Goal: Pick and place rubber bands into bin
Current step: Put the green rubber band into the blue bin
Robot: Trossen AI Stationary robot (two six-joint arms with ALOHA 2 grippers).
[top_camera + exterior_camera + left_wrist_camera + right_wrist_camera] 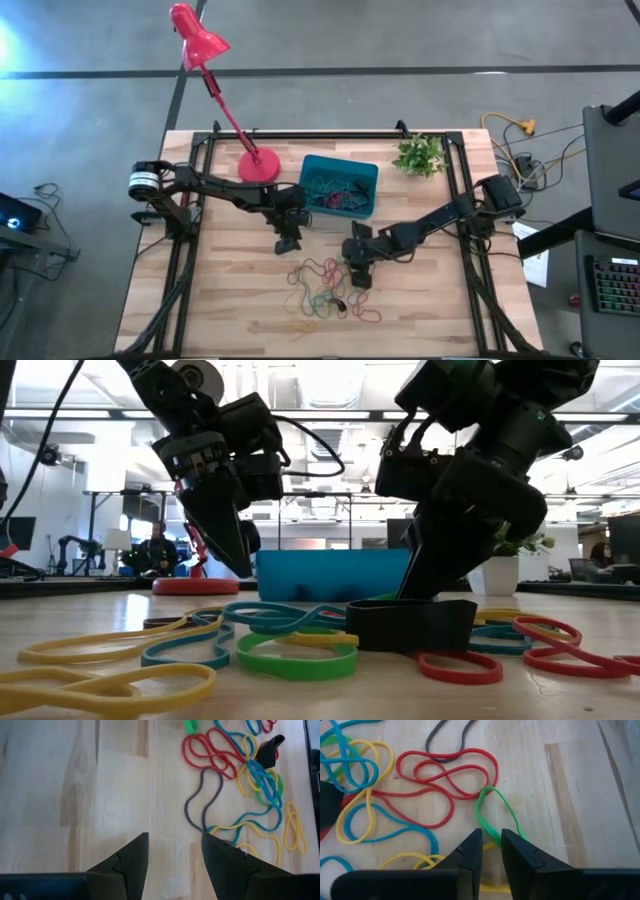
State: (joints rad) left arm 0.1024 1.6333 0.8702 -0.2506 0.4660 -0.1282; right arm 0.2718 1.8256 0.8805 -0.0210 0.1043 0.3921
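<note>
Your right hand (491, 851) was down on the worktop (230, 300) at the far side of the pile of bands (325, 290), its fingers nearly together around a strand of a green band (495, 812); whether they had truly gripped it, you could not tell from the wrist view. That green band lay on the wood, touching a pair of tangled red bands (445, 780). Your left hand (173, 851) hung just above the worktop, between the pile and the bin (340, 185), fingers spread partway and holding nothing; a dark band (202, 800) lay on the wood just beyond its fingertips. The pile lay loose near the middle of the near half of the worktop, red, yellow, teal, green and black loops overlapping one another. The bin stood toward the far edge, close to the middle, with some bands already inside it. Just beside it, toward the left edge, stood the red lamp (255, 165), and a small plant (420, 155) stood near the far right corner.
</note>
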